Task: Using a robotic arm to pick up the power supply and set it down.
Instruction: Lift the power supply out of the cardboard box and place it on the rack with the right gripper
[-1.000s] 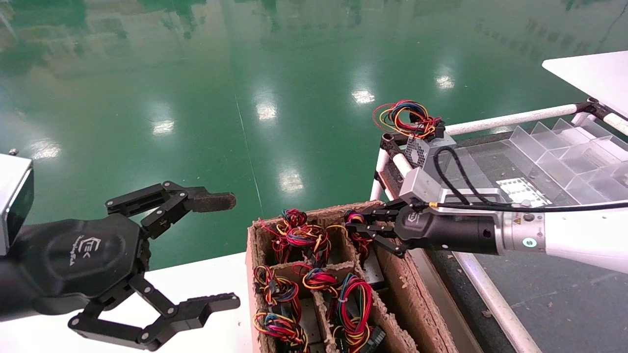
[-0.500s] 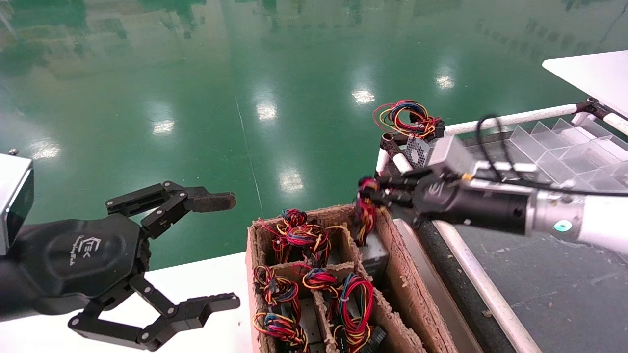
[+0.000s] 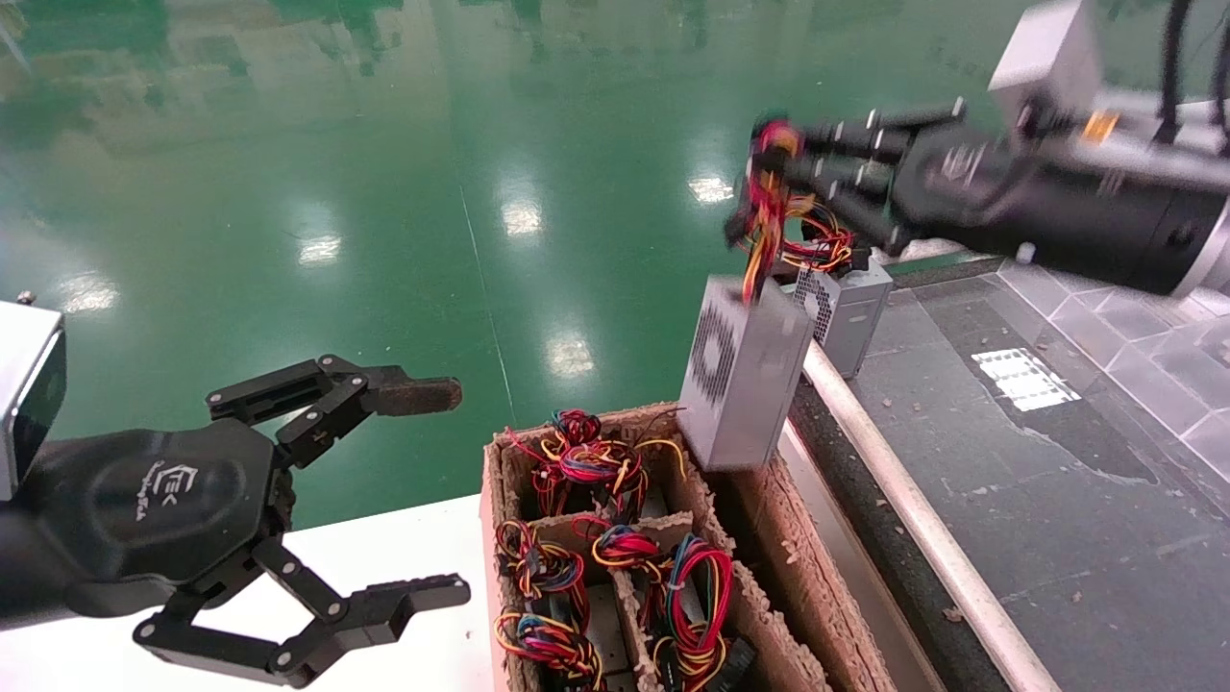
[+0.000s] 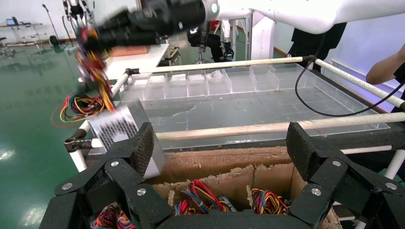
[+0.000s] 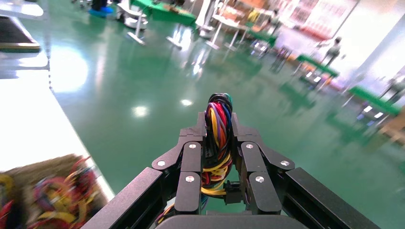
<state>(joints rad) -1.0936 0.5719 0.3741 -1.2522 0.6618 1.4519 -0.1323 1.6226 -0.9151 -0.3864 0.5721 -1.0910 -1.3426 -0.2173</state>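
Both fingers of my right pincer (image 3: 783, 159) clamp the wire knot (image 5: 218, 125) of the supply (image 3: 745, 384), which hangs tilted above the carton's (image 3: 769, 567) far corner, clear of it. Left pincer (image 3: 423, 490) hangs wide open, empty, beside the carton.

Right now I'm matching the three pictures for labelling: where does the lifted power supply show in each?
Head view: power supply hangs by its wire bundle from the right gripper, above the cardboard box.
Left wrist view: grey box at left, beside a left finger.
Right wrist view: only its wire bundle shows, between the jaws.
Shared landmark: that wire bundle.
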